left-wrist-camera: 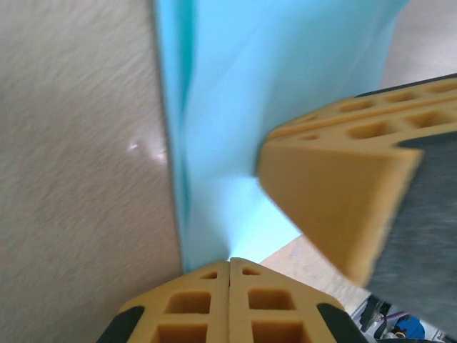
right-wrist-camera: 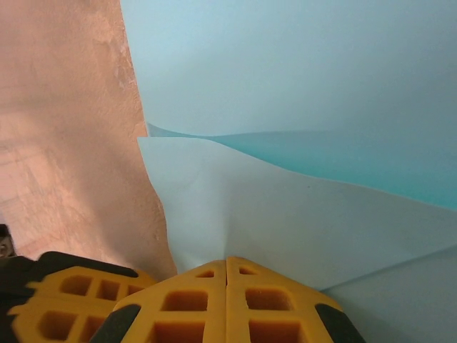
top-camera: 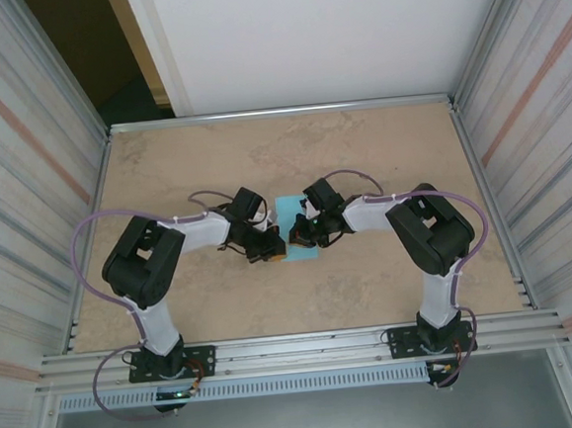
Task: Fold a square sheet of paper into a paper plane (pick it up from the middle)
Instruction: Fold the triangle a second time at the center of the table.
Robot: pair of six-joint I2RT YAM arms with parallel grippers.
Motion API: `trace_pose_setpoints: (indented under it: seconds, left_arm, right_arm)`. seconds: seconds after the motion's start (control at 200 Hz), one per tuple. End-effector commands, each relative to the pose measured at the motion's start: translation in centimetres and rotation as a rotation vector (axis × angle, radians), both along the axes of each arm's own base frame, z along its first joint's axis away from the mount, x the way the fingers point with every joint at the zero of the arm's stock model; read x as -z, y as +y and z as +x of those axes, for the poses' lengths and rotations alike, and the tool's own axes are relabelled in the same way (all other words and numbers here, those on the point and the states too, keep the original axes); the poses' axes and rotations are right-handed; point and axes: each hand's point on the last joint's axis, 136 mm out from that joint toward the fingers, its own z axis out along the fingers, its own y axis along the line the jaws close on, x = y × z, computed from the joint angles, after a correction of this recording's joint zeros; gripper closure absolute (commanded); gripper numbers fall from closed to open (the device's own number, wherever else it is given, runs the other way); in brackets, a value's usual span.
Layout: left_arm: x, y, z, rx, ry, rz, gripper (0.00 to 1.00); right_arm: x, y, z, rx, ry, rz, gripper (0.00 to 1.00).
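Hiding middle of square sheet of paper (top-camera: 291, 207), left gripper (top-camera: 273, 251) and right gripper (top-camera: 300, 240) close together, elbows outward, each pinching it.

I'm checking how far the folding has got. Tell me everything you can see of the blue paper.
The blue paper is a thin, matte, unmarked light-blue sheet on the table, midway between the two arms. It is not flat: the right wrist view shows one layer lifted over another along a soft fold. The left gripper and the right gripper, both shut, appear to pinch it from opposite sides. The grippers hide part of its outline.
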Motion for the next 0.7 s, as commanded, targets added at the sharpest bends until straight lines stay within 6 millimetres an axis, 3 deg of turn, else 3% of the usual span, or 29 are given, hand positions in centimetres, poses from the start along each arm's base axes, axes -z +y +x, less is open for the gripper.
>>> trace_pose_setpoints:
  seconds: [0.0,0.225,0.486,0.596,0.697]
  left_arm:
    - [2.0,1.6,-1.3,-0.026,0.076,0.074,1.00]
    - [3.9,3.7,-2.8,-0.054,0.143,0.172,1.00]
    - [4.4,3.9,-3.4,-0.059,0.163,0.166,1.00]
    - [3.2,3.0,-2.5,-0.044,0.132,0.121,1.00]
    - [0.5,1.3,-0.8,-0.024,0.061,0.044,1.00]
  right_arm:
    - [3.4,-2.2,-1.3,0.034,0.083,-0.098,1.00]
    - [2.8,-3.8,1.0,0.060,0.044,-0.089,1.00]
    - [2.6,-7.1,4.9,0.126,0.021,-0.074,1.00]
    - [2.7,-7.0,5.0,0.108,0.017,-0.085,1.00]
    - [3.0,-6.5,4.5,0.091,0.027,-0.091,1.00]
